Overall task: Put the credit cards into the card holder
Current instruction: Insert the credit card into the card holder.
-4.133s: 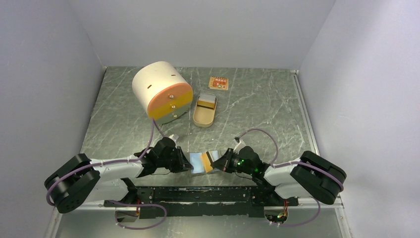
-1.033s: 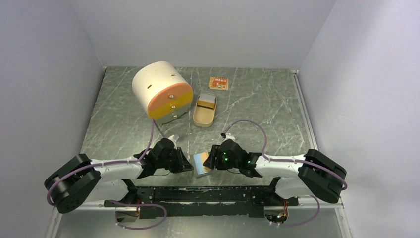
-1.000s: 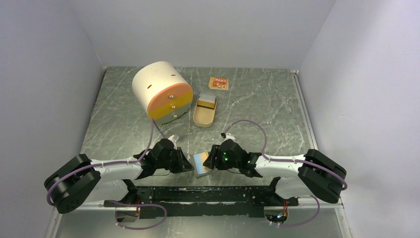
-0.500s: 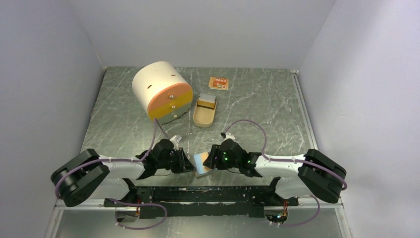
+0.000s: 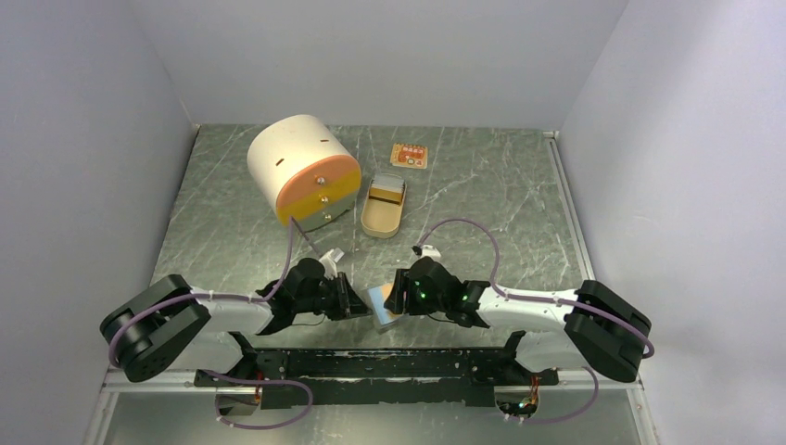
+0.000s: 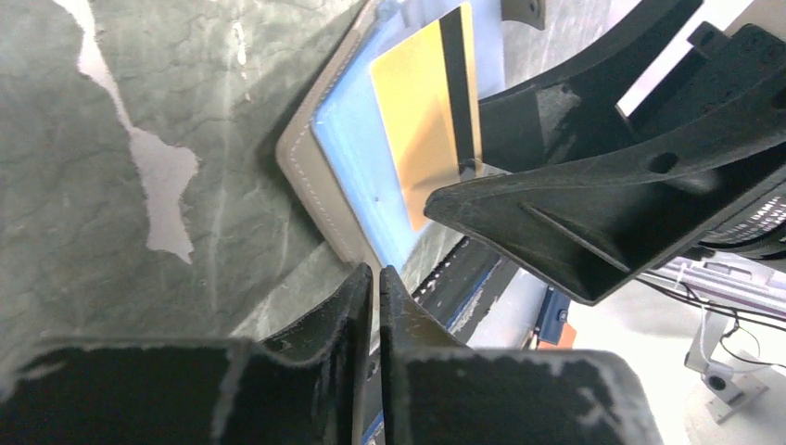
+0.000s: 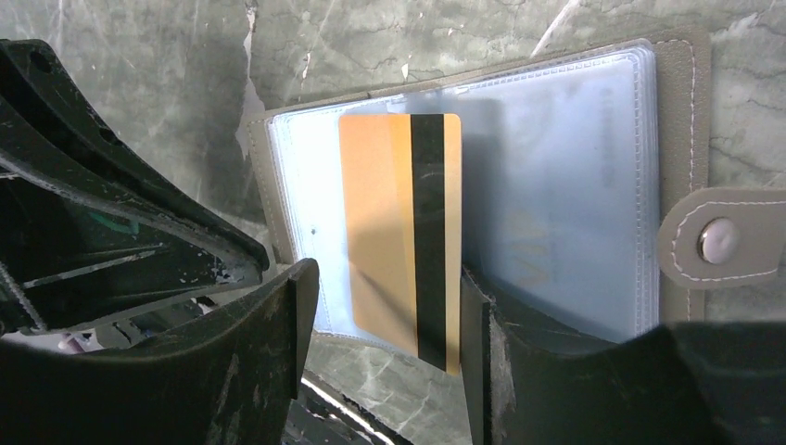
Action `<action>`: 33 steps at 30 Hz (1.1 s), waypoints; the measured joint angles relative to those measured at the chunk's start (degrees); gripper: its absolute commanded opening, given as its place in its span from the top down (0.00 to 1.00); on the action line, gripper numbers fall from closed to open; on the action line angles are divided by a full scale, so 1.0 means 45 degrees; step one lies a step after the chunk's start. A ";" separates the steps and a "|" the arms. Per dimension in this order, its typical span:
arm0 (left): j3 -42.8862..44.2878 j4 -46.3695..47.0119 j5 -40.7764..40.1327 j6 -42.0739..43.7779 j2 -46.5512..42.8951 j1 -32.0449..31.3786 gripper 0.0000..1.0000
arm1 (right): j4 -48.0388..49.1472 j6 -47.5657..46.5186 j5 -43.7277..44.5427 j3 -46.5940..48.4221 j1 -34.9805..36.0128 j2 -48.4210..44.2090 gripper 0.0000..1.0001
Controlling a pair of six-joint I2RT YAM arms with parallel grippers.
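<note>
While the left gripper (image 6: 375, 273) is keeping its two fingers pressed together with nothing between them, its tips are resting just beside the 9 o'clock edge of the card holder (image 7: 565, 167). The right gripper (image 7: 385, 287) is standing with its jaws apart, straddling the near end of the gold-orange card (image 7: 380, 213). One finger is sitting right at the card's striped edge, and a gap is showing on the other side, so nothing is clamped.

That card is lying black stripe up on the holder's clear sleeves, with its near end sticking out past the holder's rim. Whether its far end is tucked into a sleeve I cannot tell. The holder is lying open on the table (image 5: 482, 195), taupe cover down, its snap tab (image 7: 714, 243) pointing to 3 o'clock in the right wrist view.

From above, the holder is sitting at 6 o'clock between both grippers. A tan oval tin (image 5: 382, 209) is lying at its 12 o'clock, a white-and-orange drum (image 5: 297, 167) at 11 o'clock, and a small orange printed square (image 5: 409, 156) farther off at 12 o'clock.
</note>
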 measured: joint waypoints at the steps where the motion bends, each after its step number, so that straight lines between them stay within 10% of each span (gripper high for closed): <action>1: 0.0005 0.0112 0.0034 0.0010 0.0019 0.0000 0.80 | 0.0000 -0.0029 -0.0005 0.0000 0.0000 0.0000 0.41; 33: 0.0340 -0.0554 -0.0704 -0.0821 0.0379 0.0000 0.48 | 0.0214 -0.0126 -0.0063 -0.0087 0.0000 0.0000 0.41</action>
